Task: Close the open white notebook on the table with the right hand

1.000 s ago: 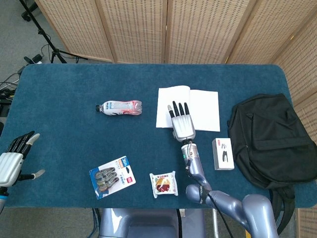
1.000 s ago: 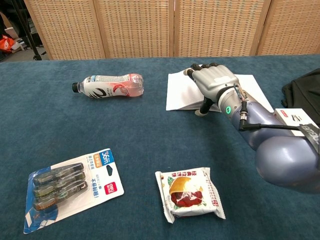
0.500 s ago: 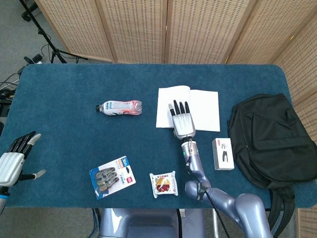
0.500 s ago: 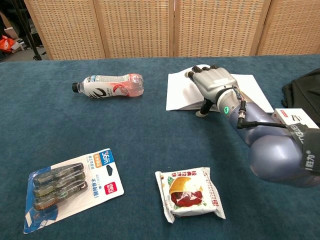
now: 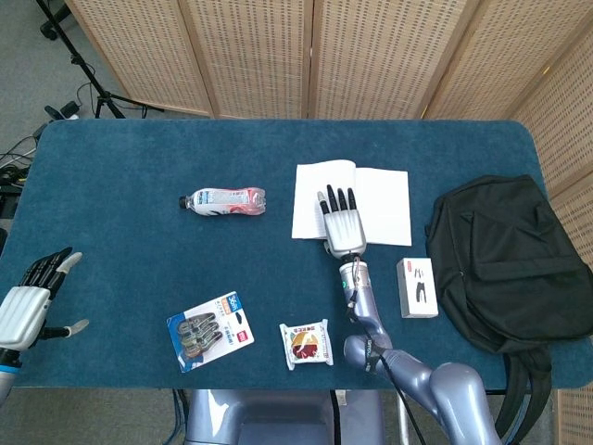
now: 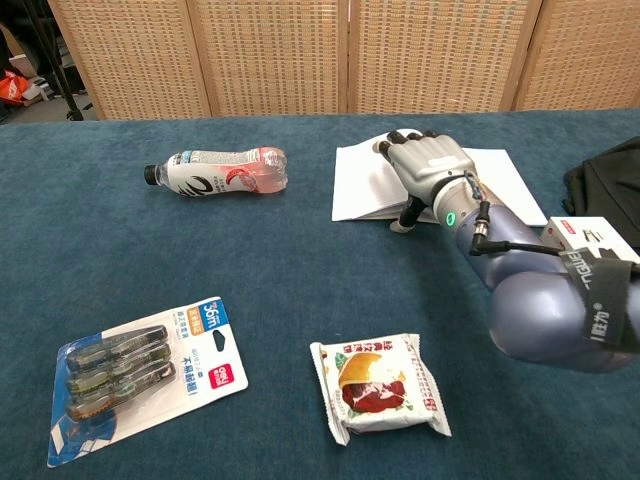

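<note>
On the table's far side the open white notebook [image 5: 353, 202] lies flat, long axis left-right, under the spread, empty right hand [image 5: 343, 226].

Right hand [image 6: 428, 165] palm-down over open white notebook [image 6: 362, 180], plastic bottle [image 6: 218, 170] well apart.

Operator A: What do we record as changed since the earlier frames?

Operator B: We note the right hand [image 5: 344, 227] has moved slightly forward and to the right over the white notebook [image 5: 384, 199], its forearm swinging closer in the chest view. The left hand [image 5: 23, 308] has dropped slightly lower.
</note>
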`<state>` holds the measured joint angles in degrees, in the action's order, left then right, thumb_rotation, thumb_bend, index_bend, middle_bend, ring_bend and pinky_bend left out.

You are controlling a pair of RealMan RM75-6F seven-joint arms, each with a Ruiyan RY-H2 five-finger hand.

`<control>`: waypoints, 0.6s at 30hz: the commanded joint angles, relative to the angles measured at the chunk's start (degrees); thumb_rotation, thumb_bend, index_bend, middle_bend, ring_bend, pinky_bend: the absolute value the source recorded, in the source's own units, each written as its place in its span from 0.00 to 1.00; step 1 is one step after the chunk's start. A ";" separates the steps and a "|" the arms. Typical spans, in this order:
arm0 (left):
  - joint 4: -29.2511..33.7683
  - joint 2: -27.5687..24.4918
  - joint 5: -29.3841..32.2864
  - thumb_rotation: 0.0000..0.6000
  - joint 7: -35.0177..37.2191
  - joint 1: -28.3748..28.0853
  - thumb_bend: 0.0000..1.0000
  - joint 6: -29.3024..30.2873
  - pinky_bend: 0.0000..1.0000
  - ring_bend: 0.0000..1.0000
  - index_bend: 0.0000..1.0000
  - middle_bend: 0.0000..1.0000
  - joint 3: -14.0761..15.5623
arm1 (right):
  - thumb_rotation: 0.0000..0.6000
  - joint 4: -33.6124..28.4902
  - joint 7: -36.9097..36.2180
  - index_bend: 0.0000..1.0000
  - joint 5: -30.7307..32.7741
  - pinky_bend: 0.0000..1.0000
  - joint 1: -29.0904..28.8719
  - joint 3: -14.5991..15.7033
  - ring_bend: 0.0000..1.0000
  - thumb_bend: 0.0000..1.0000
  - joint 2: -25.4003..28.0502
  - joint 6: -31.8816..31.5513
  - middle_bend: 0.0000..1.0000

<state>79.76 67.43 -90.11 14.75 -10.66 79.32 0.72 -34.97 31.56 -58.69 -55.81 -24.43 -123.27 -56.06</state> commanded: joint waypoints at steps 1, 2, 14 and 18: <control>0.00 0.02 0.00 0.92 -0.03 -0.03 0.07 -0.03 0.08 0.00 0.00 0.00 0.02 | 1.00 0.94 -0.65 0.00 -0.13 0.00 -0.22 -0.22 0.00 0.30 -0.51 -0.28 0.00; 0.01 0.03 0.02 0.92 -0.01 -0.05 0.07 -0.04 0.08 0.00 0.00 0.00 0.03 | 1.00 1.32 -1.01 0.00 -0.19 0.00 -0.28 -0.33 0.00 0.32 -0.68 -0.47 0.00; 0.17 0.01 -0.51 0.92 0.31 -0.19 0.07 -0.06 0.08 0.00 0.00 0.00 0.45 | 1.00 3.33 -4.25 0.00 -0.77 0.00 0.59 -0.97 0.00 0.67 -1.63 -2.91 0.00; 0.35 -0.07 -0.73 0.92 0.38 -0.14 0.07 0.21 0.08 0.00 0.00 0.00 0.57 | 1.00 3.01 -4.29 0.00 -0.64 0.00 1.16 -1.21 0.00 0.70 -1.47 -3.63 0.00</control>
<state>80.11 67.36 -90.85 15.12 -10.80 79.53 1.29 -31.85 27.31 -59.38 -54.79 -25.54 -124.78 -59.48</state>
